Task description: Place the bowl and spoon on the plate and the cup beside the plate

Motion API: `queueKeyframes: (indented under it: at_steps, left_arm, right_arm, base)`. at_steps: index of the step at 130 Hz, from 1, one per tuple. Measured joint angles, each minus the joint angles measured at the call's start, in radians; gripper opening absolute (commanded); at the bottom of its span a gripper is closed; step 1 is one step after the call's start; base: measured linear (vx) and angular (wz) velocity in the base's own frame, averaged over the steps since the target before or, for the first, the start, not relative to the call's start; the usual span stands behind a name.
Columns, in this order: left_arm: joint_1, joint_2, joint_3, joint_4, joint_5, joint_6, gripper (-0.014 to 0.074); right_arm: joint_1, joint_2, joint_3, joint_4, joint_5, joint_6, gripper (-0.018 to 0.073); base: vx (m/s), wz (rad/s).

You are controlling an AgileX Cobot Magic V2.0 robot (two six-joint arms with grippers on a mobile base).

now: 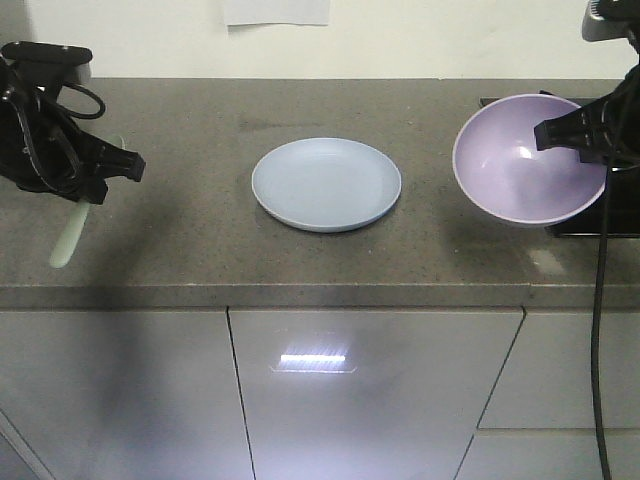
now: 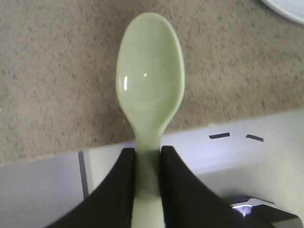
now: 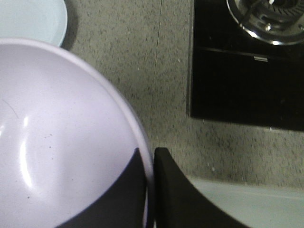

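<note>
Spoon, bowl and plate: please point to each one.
spoon [image 2: 149,85], left wrist view, on its scoop.
bowl [image 1: 505,178], front view, on its inner wall.
plate [image 1: 326,185], front view, on its bare middle.

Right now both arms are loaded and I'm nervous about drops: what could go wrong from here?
The right claw pinches only the rim of the bowl, which hangs tilted: it might slip or land crooked on the plate. The left claw grips the spoon by its handle near the edge of the counter: if dropped, it could fall off.
</note>
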Motion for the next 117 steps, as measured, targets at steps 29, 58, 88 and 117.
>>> queueKeyframes:
  at_steps: [29, 58, 88, 117]
  left_arm:
    - [0.000, 0.000, 0.000, 0.000, 0.000, 0.000, -0.0008]
    - [0.000, 0.000, 0.000, 0.000, 0.000, 0.000, -0.0008]
    - [0.000, 0.000, 0.000, 0.000, 0.000, 0.000, -0.0008]
    - [0.000, 0.000, 0.000, 0.000, 0.000, 0.000, -0.0008]
  right_arm:
    - [0.000, 0.000, 0.000, 0.000, 0.000, 0.000, -0.0001]
    - [0.000, 0.000, 0.000, 0.000, 0.000, 0.000, -0.0001]
    - [0.000, 0.000, 0.000, 0.000, 0.000, 0.000, -0.0001]
    - [0.000, 0.000, 0.000, 0.000, 0.000, 0.000, -0.0001]
  base:
    - [0.21, 0.02]
    - [0.21, 0.01]
    - [0.20, 0.01]
    - [0.17, 0.00]
